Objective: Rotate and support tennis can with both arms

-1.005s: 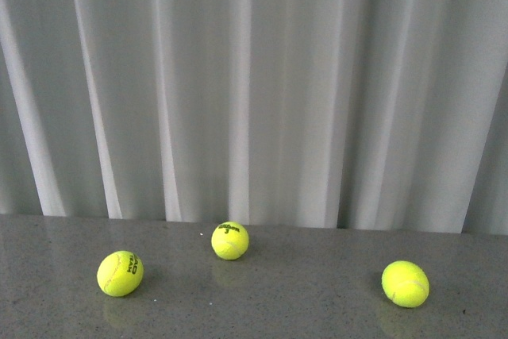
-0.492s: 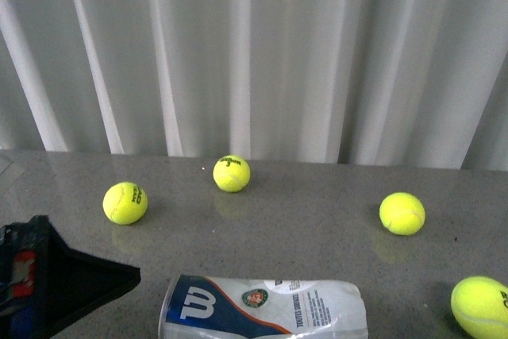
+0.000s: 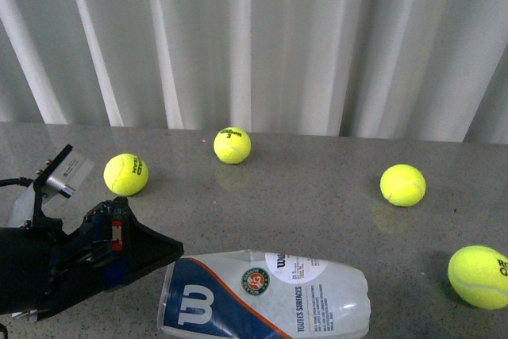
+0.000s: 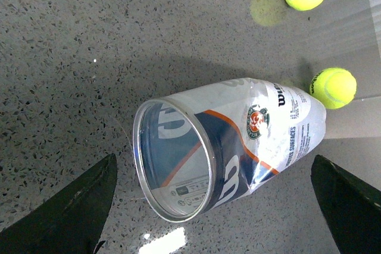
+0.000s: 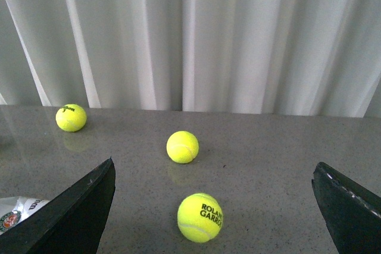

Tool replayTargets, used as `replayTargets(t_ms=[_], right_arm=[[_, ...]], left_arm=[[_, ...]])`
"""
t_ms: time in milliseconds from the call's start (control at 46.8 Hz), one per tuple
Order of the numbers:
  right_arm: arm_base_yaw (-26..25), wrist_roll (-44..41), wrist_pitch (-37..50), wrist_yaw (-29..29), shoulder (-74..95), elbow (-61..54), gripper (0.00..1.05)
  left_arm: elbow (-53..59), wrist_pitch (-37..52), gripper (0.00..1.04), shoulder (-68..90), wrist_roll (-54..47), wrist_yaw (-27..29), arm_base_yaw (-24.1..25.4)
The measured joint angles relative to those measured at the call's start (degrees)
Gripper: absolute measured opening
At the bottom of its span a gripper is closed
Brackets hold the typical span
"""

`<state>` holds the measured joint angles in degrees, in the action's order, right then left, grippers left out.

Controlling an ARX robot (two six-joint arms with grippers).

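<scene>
Behind everything, a pale pleated curtain (image 3: 254,37) hangs across the whole back of the scene. Below it the grey speckled table (image 3: 317,220) stretches from side to side.

On the robot's left, the black left arm (image 3: 48,267) reaches in low over the table, carrying a silver-grey box (image 3: 67,174) on top. Its left gripper (image 4: 213,160) has its jaws spread wide and grips nothing. The wrist view shows the tennis can (image 3: 266,295) lying between the two fingers, with a clear gap on each side.

That can lies on its side near the front of the table. Its silver-rimmed open end points toward the left gripper, which is just beside it, and its rounded clear end points toward the robot's right. The blue-and-white label with the orange stripe faces up.

Only the two finger tips of the right gripper (image 5: 213,165) show. They are far apart, with only bare table and balls between them.

Four yellow tennis balls sit apart from the can. One (image 3: 126,174) is at the left, one (image 3: 232,145) is by the curtain, one (image 3: 402,185) is to the right, and the last (image 3: 479,276) is nearest, at the right edge.
</scene>
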<state>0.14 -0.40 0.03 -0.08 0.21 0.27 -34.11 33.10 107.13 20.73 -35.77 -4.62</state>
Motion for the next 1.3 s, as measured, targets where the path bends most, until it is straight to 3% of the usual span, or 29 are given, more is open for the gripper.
replayTargets(t_ms=[898, 1070, 1305], right_arm=[[0.0, 0.0, 0.0, 0.0, 0.0, 0.0, 0.98], [0.0, 0.0, 0.0, 0.0, 0.0, 0.0, 0.98], [0.0, 0.0, 0.0, 0.0, 0.0, 0.0, 0.98]], left_arm=[[-4.35, 7.74, 0.97, 11.3, 7.58, -0.44, -7.13], [-6.62, 6.93, 0.62, 13.14, 10.71, -1.4, -7.82], [-7.37, 6.97, 0.28, 13.16, 13.22, -1.99, -7.85]])
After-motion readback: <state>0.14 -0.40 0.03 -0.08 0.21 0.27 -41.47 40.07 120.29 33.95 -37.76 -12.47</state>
